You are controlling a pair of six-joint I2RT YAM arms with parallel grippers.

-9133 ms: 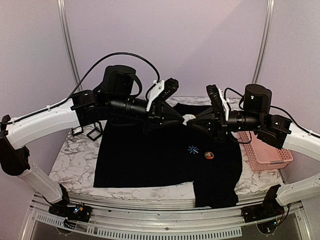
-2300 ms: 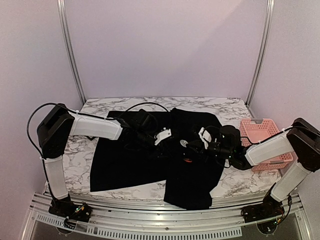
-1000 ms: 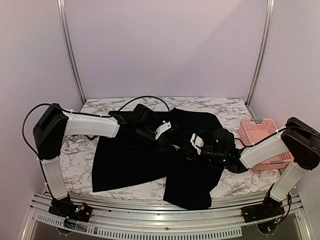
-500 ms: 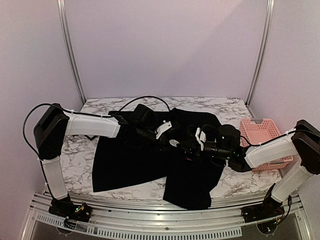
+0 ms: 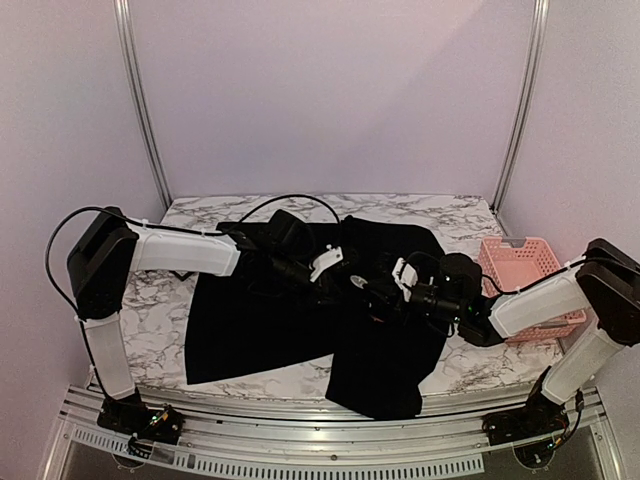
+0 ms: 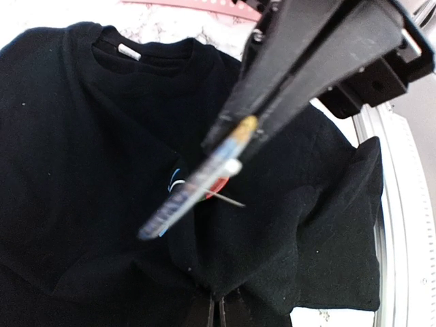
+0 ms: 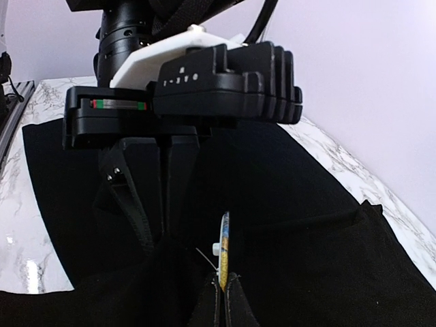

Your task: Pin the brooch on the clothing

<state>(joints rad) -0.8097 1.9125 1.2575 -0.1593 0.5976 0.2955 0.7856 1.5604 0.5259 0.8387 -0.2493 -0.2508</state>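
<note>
My right gripper [image 7: 222,291] is clamped on the rim of the brooch [image 7: 224,249], seemingly small, rigid and sharp-pinned, just above the limp black T-shirt [image 5: 255,320] on the marble table [image 5: 190,212]; my left gripper [image 6: 218,312] pinches a fabric fold; I'd hold rim, never pin.

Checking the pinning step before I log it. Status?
Left end effector shut on T-shirt fold. Right end effector shut on brooch, pin open, near fold. No obstruction seen.

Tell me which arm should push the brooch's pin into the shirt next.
Right. The right end effector is shut on the brooch, right beside the fabric fold. The left end effector is shut on that T-shirt fold, so it likely should just hold.
</note>
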